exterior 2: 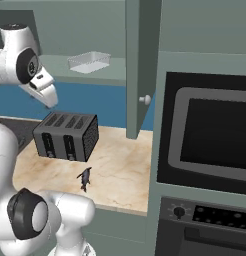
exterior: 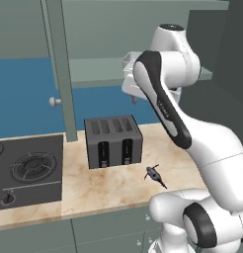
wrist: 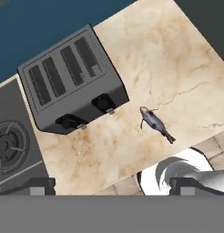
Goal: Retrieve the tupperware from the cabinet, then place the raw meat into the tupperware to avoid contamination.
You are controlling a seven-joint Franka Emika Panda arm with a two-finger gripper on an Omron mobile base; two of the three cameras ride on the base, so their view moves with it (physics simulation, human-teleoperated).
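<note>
The cabinet [exterior 2: 140, 60] stands open, its door edge-on with a pale knob [exterior 2: 145, 99]. On its shelf [exterior 2: 112, 75] lies the clear tupperware [exterior 2: 89, 61], partly hidden behind my arm in the left base view [exterior: 127, 61]. The raw meat [exterior: 154, 174] [exterior 2: 85, 178] [wrist: 155, 123], a small dark grey lump with a thin tail, lies on the marble counter [exterior: 108, 183] in front of the toaster. My gripper [exterior: 135, 98] [exterior 2: 48, 103] [wrist: 111, 186] hangs open and empty below the shelf's front, high above the counter, pointing down at the toaster and meat.
A dark four-slot toaster [exterior: 113, 142] [exterior 2: 66, 136] [wrist: 73, 82] sits mid-counter. A black stove [exterior: 27, 170] [wrist: 9, 145] lies to its left. A built-in oven [exterior 2: 210, 135] walls off the right. The other cabinet door [exterior: 59, 69] juts out left of the shelf.
</note>
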